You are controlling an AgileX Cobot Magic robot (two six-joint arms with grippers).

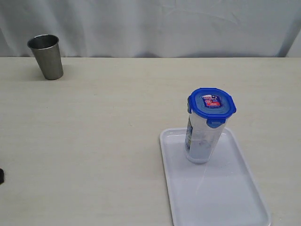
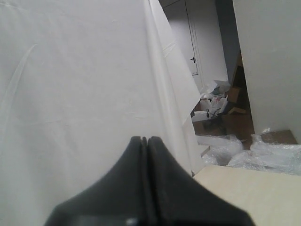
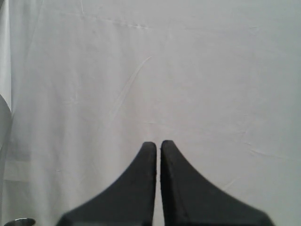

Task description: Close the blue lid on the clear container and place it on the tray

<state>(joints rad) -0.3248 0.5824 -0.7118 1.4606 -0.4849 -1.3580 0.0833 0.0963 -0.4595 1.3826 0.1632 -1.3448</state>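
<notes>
Right of centre, on the tray's (image 1: 235, 197) far end: clear container (image 1: 202, 143) upright, long axis vertical, blue lid (image 1: 211, 107) seated on top. Left gripper (image 2: 146, 139) and right gripper (image 3: 158, 143) pinched shut, empty, facing white curtain (image 3: 188, 70). Probably nearer the right arm.

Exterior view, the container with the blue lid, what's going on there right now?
Nothing is being handled right now. The clear container stands upright on the tray with the blue lid on top. The left jaws and right jaws are both shut and empty, pointed at the white curtain rather than the table. A steel cup stands apart at the table's far left.
</notes>
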